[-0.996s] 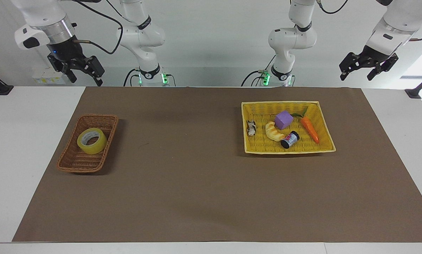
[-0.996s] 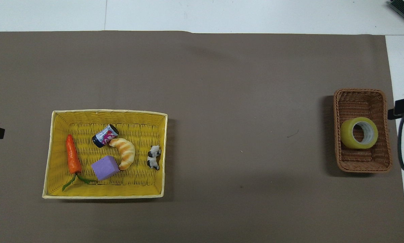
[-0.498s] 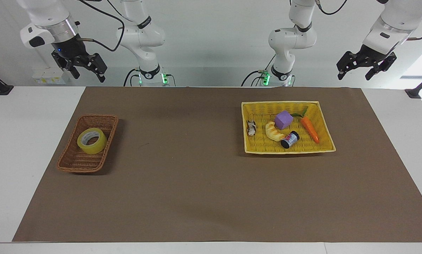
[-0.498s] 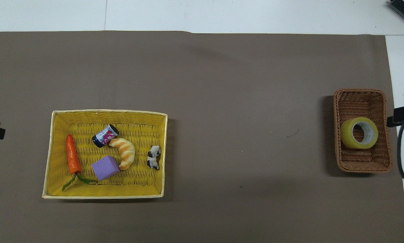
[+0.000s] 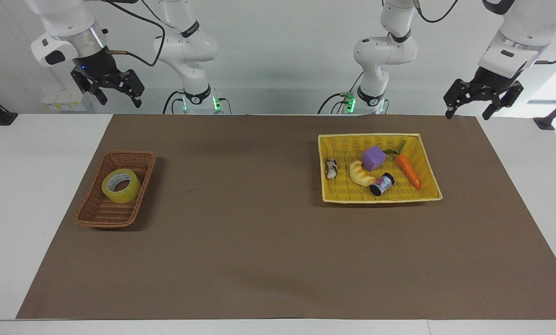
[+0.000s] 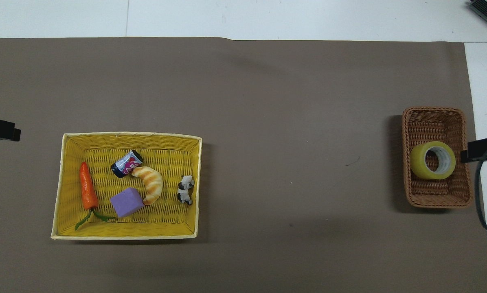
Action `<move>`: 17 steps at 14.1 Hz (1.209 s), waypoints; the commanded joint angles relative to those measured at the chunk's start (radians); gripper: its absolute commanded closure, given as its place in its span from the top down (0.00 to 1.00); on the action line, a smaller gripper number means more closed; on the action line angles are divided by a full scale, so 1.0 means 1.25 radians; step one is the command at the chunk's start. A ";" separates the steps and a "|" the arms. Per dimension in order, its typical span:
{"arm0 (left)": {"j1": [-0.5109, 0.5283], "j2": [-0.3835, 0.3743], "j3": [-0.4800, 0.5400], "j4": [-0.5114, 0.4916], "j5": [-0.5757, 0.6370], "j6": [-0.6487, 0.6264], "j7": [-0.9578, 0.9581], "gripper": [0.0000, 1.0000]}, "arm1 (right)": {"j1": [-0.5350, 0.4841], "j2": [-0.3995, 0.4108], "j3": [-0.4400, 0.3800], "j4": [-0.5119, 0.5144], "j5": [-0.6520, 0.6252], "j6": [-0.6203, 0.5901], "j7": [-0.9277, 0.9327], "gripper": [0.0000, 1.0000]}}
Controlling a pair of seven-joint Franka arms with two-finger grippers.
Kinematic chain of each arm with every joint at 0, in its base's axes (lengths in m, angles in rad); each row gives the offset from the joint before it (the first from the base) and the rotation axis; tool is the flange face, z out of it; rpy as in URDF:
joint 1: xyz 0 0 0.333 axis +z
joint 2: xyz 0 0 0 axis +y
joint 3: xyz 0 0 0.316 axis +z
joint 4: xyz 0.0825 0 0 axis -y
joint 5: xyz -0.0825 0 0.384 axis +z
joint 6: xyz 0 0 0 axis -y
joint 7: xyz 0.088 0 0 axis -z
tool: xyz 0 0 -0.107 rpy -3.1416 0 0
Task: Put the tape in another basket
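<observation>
Yellow tape (image 5: 121, 186) is lying flat inside the brown basket (image 5: 95, 215), at the middle left of the facing picture, toward the right arm's end of the table (image 5: 36, 195). Up in the upper left of that picture the right pincer (image 5: 114, 93) is hanging in the air with its jaws wide apart and holding nothing, and in the upper right the left pincer (image 5: 468, 110) is hanging the same way, wide apart and holding nothing. At the middle right, a yellow basket (image 5: 327, 195) is sitting on the brown mat (image 5: 259, 251) with a carrot (image 5: 408, 170), a purple block (image 5: 373, 158), a croissant (image 5: 360, 174) and a small can (image 5: 382, 184) inside it.
</observation>
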 commanded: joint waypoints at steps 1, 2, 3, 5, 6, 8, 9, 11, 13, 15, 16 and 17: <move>0.018 -0.017 -0.006 -0.027 -0.014 0.023 -0.007 1.00 | -0.001 -0.024 0.006 -0.026 -0.023 0.004 -0.027 1.00; 0.019 -0.017 -0.006 -0.027 -0.015 0.022 -0.006 1.00 | -0.001 -0.024 0.006 -0.026 -0.024 0.004 -0.047 1.00; 0.017 -0.017 -0.006 -0.027 -0.015 0.022 -0.006 1.00 | -0.001 -0.023 0.006 -0.026 -0.023 0.005 -0.051 1.00; 0.009 -0.017 -0.006 -0.025 -0.015 0.020 -0.004 1.00 | -0.001 -0.023 0.006 -0.024 -0.021 0.005 -0.050 1.00; 0.010 -0.017 -0.006 -0.023 -0.015 0.016 -0.001 1.00 | -0.002 -0.022 0.006 -0.024 -0.022 0.006 -0.050 1.00; 0.012 -0.017 -0.006 -0.020 -0.015 0.002 -0.001 1.00 | -0.007 -0.021 0.006 -0.022 -0.023 0.006 -0.050 1.00; 0.011 -0.017 -0.006 -0.020 -0.015 0.000 -0.001 1.00 | -0.007 -0.019 0.005 -0.021 -0.027 0.008 -0.050 1.00; 0.013 -0.017 -0.005 -0.019 -0.014 0.000 -0.001 1.00 | -0.010 -0.018 0.005 -0.021 -0.027 0.019 -0.055 1.00; 0.022 -0.015 -0.003 -0.019 -0.014 0.000 -0.001 1.00 | -0.011 -0.018 0.006 -0.021 -0.027 0.019 -0.056 1.00; 0.014 -0.014 -0.002 -0.014 -0.013 0.011 0.004 1.00 | -0.011 -0.018 0.006 -0.021 -0.027 0.017 -0.057 1.00; 0.012 -0.015 -0.002 -0.016 -0.013 0.005 0.001 1.00 | -0.011 -0.018 0.005 -0.021 -0.027 0.016 -0.056 1.00; 0.009 -0.014 -0.003 -0.016 -0.014 0.007 0.001 1.00 | -0.011 -0.018 0.005 -0.021 -0.026 0.017 -0.056 1.00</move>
